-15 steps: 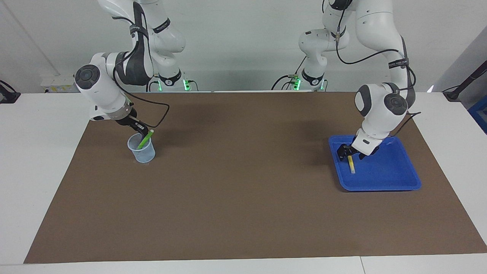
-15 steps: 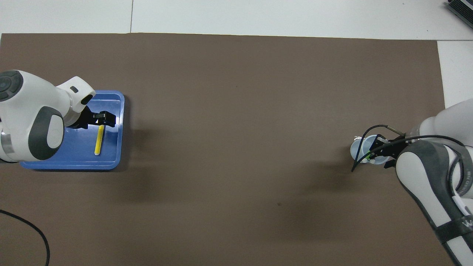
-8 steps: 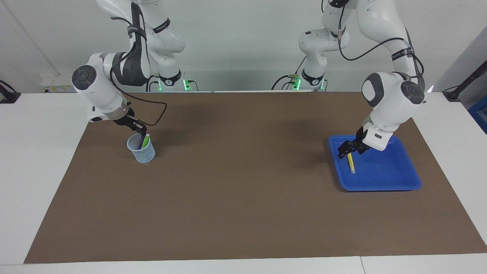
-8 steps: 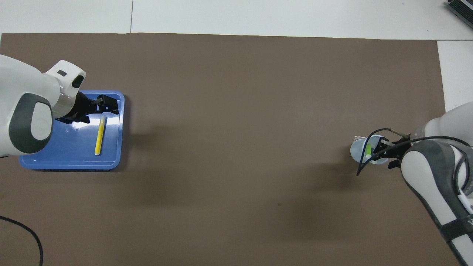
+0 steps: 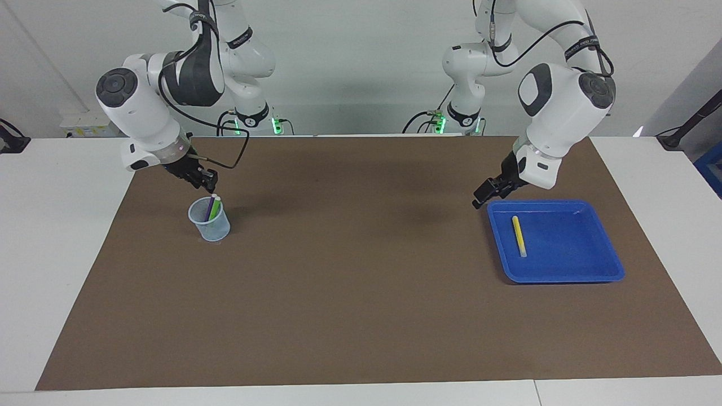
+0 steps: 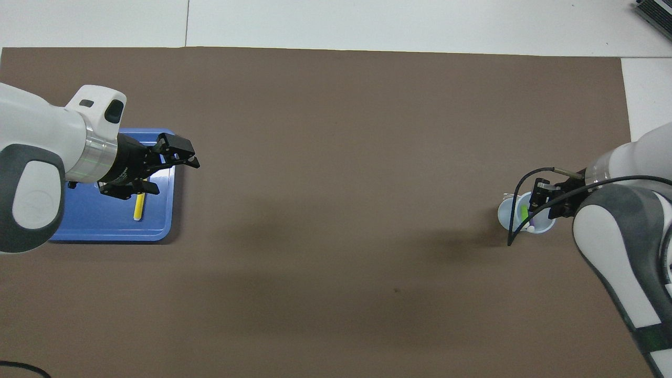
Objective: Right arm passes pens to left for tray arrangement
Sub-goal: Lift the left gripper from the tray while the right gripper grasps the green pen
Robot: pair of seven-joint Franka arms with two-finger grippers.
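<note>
Just above the cup (image 5: 209, 219) I hold the right gripper (image 5: 207, 181); I cannot tell its grip. The green pen (image 5: 215, 206) and purple pen (image 5: 210, 208) stand near upright under it, toward six o'clock. My left gripper (image 5: 485, 195) hangs open, empty, at the tray (image 5: 586, 269) corner; the yellow pen (image 5: 519, 235) lies inside.

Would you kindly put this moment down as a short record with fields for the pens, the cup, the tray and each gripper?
yellow pen: lying flat in the tray
tray: at the left arm's end of the table
green pen: standing in the cup
purple pen: standing in the cup
cup: at the right arm's end
left gripper: open, empty, raised beside the tray
right gripper: above the cup
</note>
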